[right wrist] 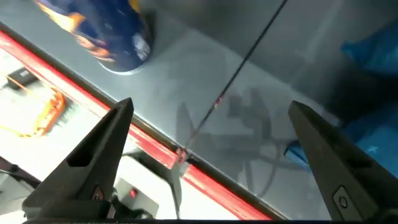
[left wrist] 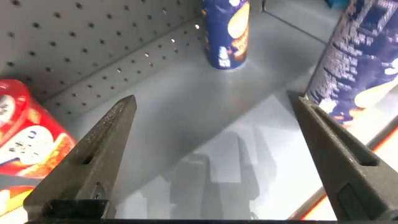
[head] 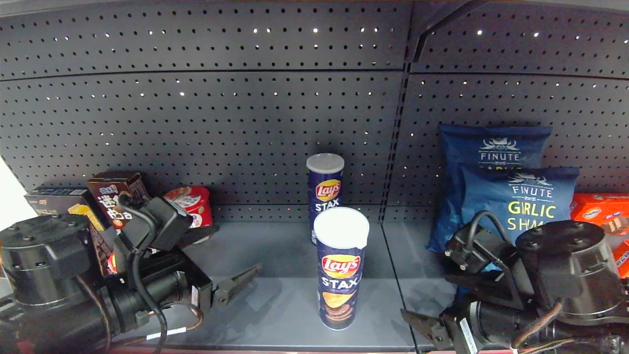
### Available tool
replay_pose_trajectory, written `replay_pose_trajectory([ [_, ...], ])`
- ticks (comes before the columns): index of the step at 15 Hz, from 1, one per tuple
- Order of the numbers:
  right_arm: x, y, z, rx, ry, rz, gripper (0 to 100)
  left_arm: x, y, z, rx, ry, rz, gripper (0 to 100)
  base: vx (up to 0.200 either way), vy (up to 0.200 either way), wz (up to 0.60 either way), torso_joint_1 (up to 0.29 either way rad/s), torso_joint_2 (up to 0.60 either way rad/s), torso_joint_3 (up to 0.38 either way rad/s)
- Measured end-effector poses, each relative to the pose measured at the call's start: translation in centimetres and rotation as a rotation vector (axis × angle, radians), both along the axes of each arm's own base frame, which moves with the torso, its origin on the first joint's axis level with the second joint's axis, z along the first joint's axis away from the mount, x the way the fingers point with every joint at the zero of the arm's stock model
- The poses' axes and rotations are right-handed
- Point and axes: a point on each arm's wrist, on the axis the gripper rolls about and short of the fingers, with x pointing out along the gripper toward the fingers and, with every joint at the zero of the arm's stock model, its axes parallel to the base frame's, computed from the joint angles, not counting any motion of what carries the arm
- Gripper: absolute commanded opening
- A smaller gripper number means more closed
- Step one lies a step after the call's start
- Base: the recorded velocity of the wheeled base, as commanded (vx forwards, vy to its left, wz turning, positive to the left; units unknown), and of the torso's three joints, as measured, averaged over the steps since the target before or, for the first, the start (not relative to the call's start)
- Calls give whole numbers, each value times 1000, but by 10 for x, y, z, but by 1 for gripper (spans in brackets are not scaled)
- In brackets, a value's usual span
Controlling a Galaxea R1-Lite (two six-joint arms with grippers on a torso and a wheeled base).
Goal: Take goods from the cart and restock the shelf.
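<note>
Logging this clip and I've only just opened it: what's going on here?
A two-armed robot faces a shelf it is restocking. The left gripper and right gripper are both open and empty, low at the shelf's front edge, on either side of the front can. That can stands upright near the edge, and the rear can stands upright behind it. Blue bags lean at the right. A red cup and dark boxes sit at the left.
</note>
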Motion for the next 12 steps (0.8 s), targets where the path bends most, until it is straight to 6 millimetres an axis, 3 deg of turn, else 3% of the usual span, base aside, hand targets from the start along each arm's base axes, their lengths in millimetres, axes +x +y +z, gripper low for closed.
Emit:
replay_pose_trajectory([
  [6,33,25,1,-6,-3,-31,100,-5,1,-7,11,26,-3,100,0,0,0,0,0,0],
  [12,47,42,-10,-24,11,-26,100,-8,2,-9,16,36,-4,100,0,0,0,0,0,0],
])
